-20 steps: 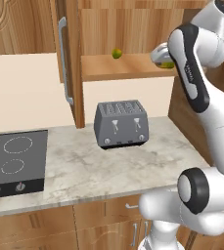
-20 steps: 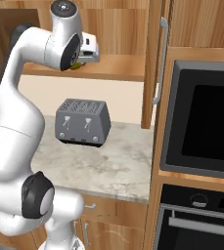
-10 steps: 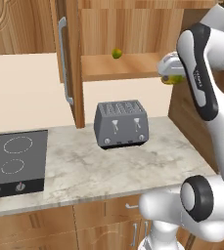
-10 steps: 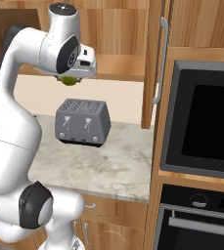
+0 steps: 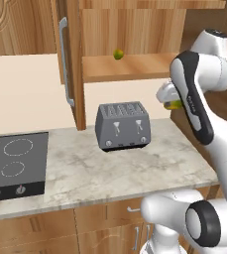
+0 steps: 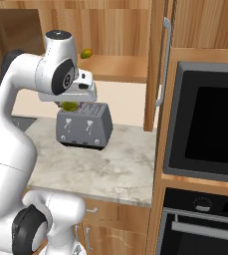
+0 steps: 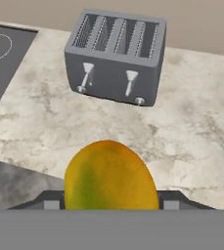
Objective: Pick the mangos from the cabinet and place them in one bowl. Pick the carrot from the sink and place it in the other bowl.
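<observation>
A yellow-orange mango with a green patch is shown above beige-and-grey veined marble counter. A grey toaster, a black cooktop with white ring marks, and a warm-brown wood-grain cabinet holding a second yellow-green mango are recorded.

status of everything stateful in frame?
cabinet: door open, shelf exposed
mango on the shelf: resting, not yet picked
mango in the gripper: held, lifted above the counter
gripper: shut on the mango
toaster: upright on the counter, slots empty
cooktop: nothing on its rings
oven: door shut
</observation>
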Controlling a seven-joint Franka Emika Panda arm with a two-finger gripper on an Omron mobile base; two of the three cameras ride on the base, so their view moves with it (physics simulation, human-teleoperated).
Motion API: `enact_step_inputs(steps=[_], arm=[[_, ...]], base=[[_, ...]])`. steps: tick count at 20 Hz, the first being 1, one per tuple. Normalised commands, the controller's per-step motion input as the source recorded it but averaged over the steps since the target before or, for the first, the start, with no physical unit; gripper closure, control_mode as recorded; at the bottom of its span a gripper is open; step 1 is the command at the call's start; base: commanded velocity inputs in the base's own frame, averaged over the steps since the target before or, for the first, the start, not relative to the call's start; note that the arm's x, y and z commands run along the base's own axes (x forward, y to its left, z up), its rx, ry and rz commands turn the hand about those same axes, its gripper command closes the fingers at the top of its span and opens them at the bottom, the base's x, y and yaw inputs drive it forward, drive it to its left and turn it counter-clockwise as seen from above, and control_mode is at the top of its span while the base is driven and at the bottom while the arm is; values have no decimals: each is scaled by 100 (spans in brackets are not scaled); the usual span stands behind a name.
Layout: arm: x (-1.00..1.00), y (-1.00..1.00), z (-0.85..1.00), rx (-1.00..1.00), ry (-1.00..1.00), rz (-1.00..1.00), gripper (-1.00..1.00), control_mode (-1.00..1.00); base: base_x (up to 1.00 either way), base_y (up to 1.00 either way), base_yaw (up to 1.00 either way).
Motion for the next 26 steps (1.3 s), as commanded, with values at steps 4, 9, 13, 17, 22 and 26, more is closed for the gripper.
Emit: enact_step_inputs(steps=[4,9,13,17,22,26], arm=[[0,0,-62,-2,17,0,100,-100],[0,0,-22,0,17,0,100,-100],[0,10,-1,0,15,-1,100,-100],[0,38,-13,0,11,-3,100,-100],[0,2,-26,0,-1,-3,100,-100],[0,0,0,0,0,0,100,-100]], base=[[0,0,0],[0,0,0],[0,0,0],[0,0,0],[0,0,0],[0,0,0]])
